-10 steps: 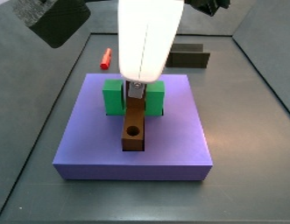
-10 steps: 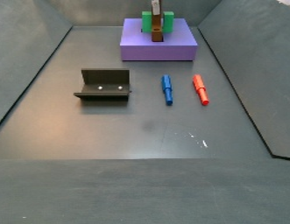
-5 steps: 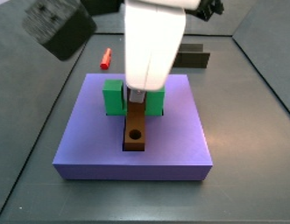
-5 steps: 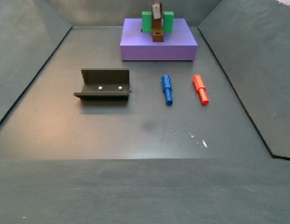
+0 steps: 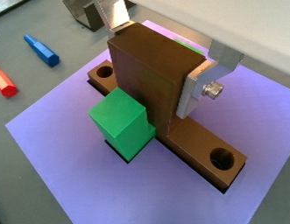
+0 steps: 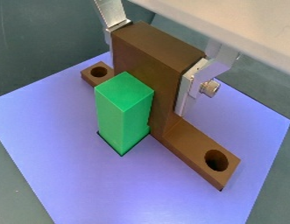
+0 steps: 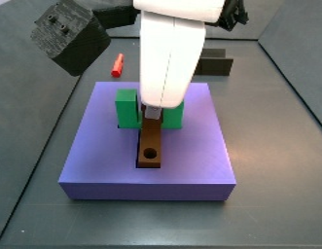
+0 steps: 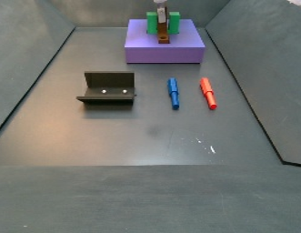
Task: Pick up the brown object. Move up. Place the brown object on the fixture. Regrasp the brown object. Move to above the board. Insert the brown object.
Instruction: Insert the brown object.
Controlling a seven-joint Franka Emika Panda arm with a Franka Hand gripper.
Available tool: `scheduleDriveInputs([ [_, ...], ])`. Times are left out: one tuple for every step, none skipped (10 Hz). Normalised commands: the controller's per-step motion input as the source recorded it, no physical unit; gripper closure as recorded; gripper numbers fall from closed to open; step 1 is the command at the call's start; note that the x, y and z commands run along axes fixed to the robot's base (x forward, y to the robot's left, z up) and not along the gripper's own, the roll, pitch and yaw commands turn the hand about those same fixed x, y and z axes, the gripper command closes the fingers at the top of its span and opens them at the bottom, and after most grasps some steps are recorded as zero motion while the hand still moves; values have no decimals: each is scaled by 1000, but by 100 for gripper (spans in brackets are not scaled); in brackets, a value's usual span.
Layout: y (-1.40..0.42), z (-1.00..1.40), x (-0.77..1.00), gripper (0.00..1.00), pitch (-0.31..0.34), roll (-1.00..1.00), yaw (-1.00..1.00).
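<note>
The brown object lies sunk in the lengthwise slot of the purple board, its holed end toward the board's front. In both wrist views its upright bar stands between the silver fingers, beside the green block. My gripper is shut on the brown object, one finger flat against its side. In a side view the gripper hangs over the board's middle, between the arms of the green block. At the far end of another side view stand the gripper and the board.
The fixture stands on the floor well away from the board, also seen behind it. A blue marker and a red marker lie side by side near the board. Grey walls enclose the floor.
The gripper and arm have sunk a little toward the board with the brown object between the fingers. The brown object's holed end has sunk down into the slot.
</note>
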Motion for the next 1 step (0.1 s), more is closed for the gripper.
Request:
scheduleDriveInputs([
  [0,0,0,100,0,0,0],
])
